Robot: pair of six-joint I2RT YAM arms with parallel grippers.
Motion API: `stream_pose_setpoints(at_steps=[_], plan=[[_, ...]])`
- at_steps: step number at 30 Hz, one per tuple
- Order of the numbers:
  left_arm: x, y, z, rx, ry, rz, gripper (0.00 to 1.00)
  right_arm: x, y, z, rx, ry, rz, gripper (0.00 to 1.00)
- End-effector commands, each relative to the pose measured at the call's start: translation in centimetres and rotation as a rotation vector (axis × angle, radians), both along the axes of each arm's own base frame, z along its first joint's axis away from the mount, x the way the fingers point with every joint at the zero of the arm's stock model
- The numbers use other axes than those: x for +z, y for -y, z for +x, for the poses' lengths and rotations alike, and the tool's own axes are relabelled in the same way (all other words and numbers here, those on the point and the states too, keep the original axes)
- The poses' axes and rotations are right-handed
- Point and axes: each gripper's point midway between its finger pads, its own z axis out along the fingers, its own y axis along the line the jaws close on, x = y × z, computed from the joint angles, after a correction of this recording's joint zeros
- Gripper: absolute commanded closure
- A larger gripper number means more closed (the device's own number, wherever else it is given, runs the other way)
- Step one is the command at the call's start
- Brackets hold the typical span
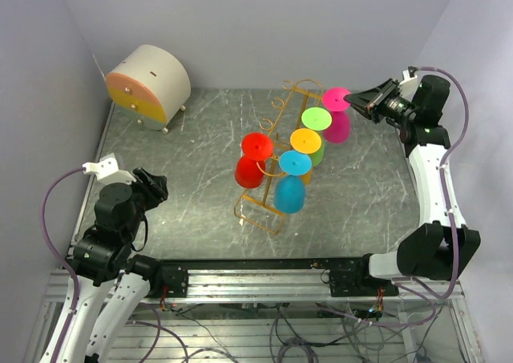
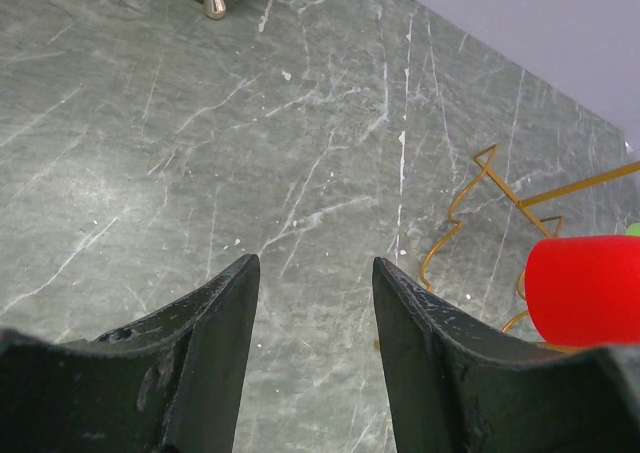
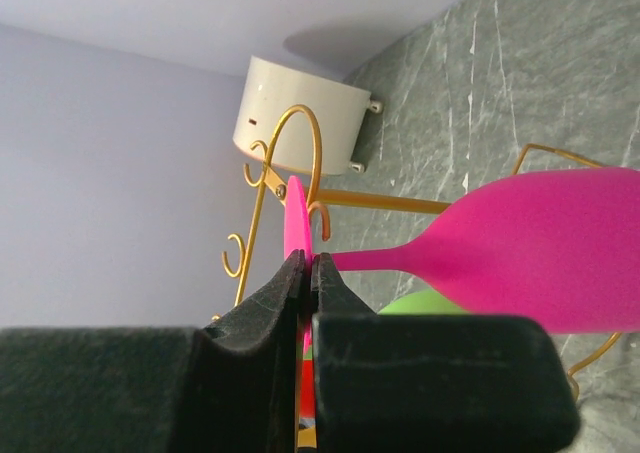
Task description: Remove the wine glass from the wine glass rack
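Note:
The golden wire wine glass rack [image 1: 280,112] stands mid-table with several coloured glasses hanging upside down from its hooks. At its far right end hangs the pink wine glass [image 1: 337,126], its flat foot [image 1: 337,98] on top. My right gripper [image 1: 353,100] is shut on the edge of that foot. The right wrist view shows both fingertips [image 3: 308,264] pinching the thin pink foot [image 3: 296,223], with the stem and bowl [image 3: 545,248] stretching right and the rack's arched top [image 3: 300,123] just behind. My left gripper [image 1: 152,188] stays open at the near left, nothing between its fingers [image 2: 315,263].
Red [image 1: 256,147], cyan [image 1: 293,167], yellow [image 1: 305,141] and green [image 1: 317,119] glasses hang on the same rack. In the left wrist view the red bowl [image 2: 585,288] and rack wire [image 2: 470,188] lie to the right. A round cream drawer box [image 1: 149,86] sits at the back left.

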Motion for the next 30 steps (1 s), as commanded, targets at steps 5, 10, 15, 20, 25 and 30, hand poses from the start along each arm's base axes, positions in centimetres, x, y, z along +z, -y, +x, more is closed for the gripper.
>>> stream_pose_setpoints(at_steps=[5,10,15,20,25,30], plan=[[0.9,-0.1,0.1,0.013,0.025,-0.012,0.4,4.5,0.9,-1.2,-0.061,0.145,-0.021,1.0],[1.0,-0.1,0.1,0.012,0.028,-0.013,0.4,7.5,1.9,-2.7,-0.129,0.225,-0.146,1.0],[1.0,-0.1,0.1,0.01,0.031,-0.011,0.39,10.9,1.9,-5.4,-0.14,0.327,-0.248,1.0],[2.0,0.3,-0.3,-0.036,0.061,0.015,0.26,15.4,-0.8,-9.8,-0.051,0.515,-0.295,1.0],[4.0,1.3,-1.8,-0.095,0.127,-0.074,0.22,18.3,-4.2,-14.4,0.068,0.636,-0.298,1.0],[8.9,2.4,-5.5,-0.17,0.211,-0.257,0.25,20.8,-5.6,-18.4,0.18,0.724,-0.293,1.0]])
